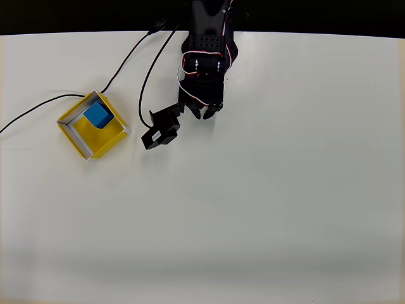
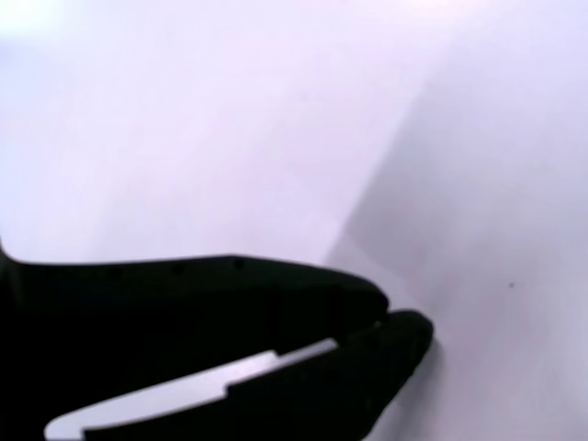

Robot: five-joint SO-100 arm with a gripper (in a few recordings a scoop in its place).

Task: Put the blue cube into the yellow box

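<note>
In the overhead view the blue cube (image 1: 97, 115) is sitting inside the yellow box (image 1: 101, 143), near its upper corner, so the task is looking done; the gripper (image 1: 207, 111) is hovering well apart over the white table (image 1: 266, 190); in the wrist view its fingers (image 2: 367, 299) are pressing together, holding nothing.

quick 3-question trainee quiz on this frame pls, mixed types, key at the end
1. True or false: the blue cube lies inside the yellow box.
2. In the overhead view, the gripper is: A) over the box, B) right of the box, apart from it, C) touching the cube.
3. Fill in: in the wrist view the gripper fingertips meet, so it is ____.

Key: 1 true; 2 B; 3 shut.
</note>
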